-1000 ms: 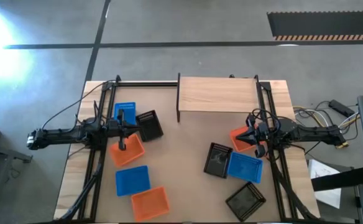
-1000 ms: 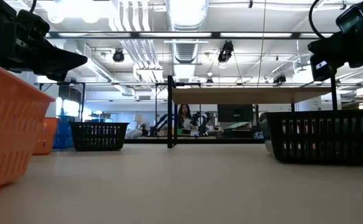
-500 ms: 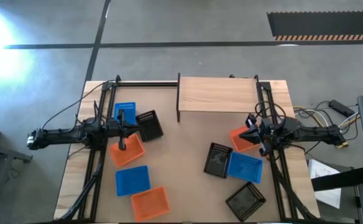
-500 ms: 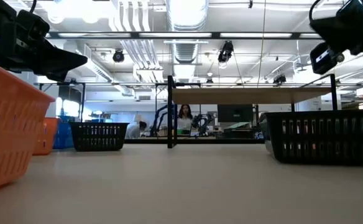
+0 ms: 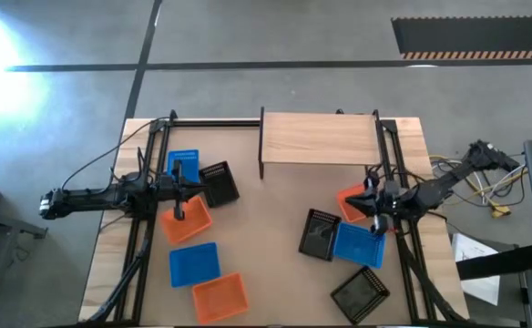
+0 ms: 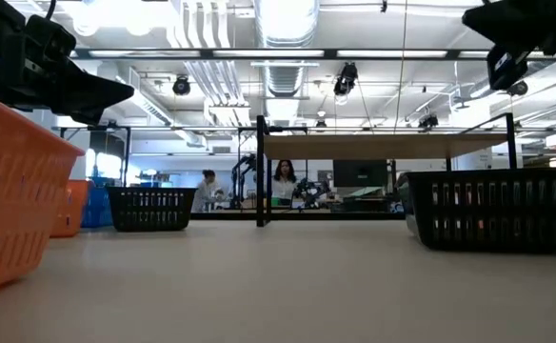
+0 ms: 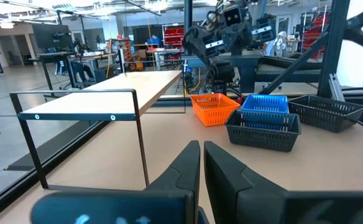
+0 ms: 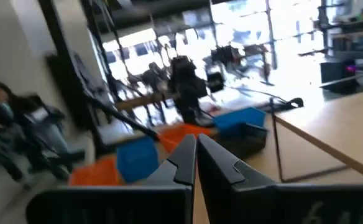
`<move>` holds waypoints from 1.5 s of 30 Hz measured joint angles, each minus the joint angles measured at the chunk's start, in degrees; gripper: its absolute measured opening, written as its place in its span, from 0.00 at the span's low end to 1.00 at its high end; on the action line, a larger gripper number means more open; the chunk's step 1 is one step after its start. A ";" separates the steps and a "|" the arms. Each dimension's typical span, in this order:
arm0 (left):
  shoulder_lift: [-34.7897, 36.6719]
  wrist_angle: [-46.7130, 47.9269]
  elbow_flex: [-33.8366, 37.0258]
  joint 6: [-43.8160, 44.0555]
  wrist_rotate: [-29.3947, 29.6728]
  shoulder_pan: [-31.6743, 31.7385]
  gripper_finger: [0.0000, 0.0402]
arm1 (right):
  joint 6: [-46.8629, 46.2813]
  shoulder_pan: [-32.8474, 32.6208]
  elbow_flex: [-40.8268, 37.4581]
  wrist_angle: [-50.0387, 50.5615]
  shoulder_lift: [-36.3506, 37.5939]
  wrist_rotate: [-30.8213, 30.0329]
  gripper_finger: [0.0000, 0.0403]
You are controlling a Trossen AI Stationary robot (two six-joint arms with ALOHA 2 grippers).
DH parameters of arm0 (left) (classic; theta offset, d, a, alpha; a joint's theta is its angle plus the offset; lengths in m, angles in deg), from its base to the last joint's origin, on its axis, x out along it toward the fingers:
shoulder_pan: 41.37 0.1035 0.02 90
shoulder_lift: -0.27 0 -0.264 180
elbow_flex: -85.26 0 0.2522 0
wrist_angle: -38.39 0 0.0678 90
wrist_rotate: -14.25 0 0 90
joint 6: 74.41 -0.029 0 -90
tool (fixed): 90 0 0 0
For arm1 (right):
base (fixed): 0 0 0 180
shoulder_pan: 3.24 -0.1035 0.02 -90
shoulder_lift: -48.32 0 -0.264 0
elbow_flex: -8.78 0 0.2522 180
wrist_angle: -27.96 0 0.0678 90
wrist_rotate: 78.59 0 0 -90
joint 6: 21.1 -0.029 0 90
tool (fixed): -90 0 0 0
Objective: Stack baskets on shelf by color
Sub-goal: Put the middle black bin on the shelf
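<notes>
The left gripper is being held over the orange basket in the left group, with its fingers drawn almost together and nothing between them. Around it, a blue basket and a black basket are lying on the far side, and a second blue basket and a second orange basket on the near side. The shelf is standing at the far middle of the table, and nothing is being carried on its plank. To the right, the right gripper is being held above the seam between an orange basket and a blue basket; its fingers are likewise nearly touching and are holding nothing. Two black baskets are lying beside these. No basket is yet being stacked, so the step in hand is judged to be the first pick. The next move is judged to call for the fingers being spread, lowered over one basket wall, and brought together on it.
</notes>
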 joint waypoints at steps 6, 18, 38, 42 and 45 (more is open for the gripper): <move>0.01 0.00 0.00 0.01 -0.02 0.00 0.02 | -4.00 0.47 9.02 2.42 -10.28 -1.34 0.02; 0.00 -0.01 0.02 0.01 -0.01 -0.01 0.02 | -20.20 1.71 46.39 57.52 -35.64 2.58 0.19; 0.00 -0.01 0.00 0.00 -0.01 -0.01 0.02 | -31.21 -0.27 64.44 71.79 -72.27 28.76 0.48; -0.01 0.00 0.00 0.01 -0.02 0.00 0.02 | -33.56 0.33 64.40 71.50 -73.72 28.98 0.42; 0.01 0.00 0.01 0.00 -0.02 -0.01 0.02 | -34.32 0.51 64.42 70.88 -73.62 26.91 0.34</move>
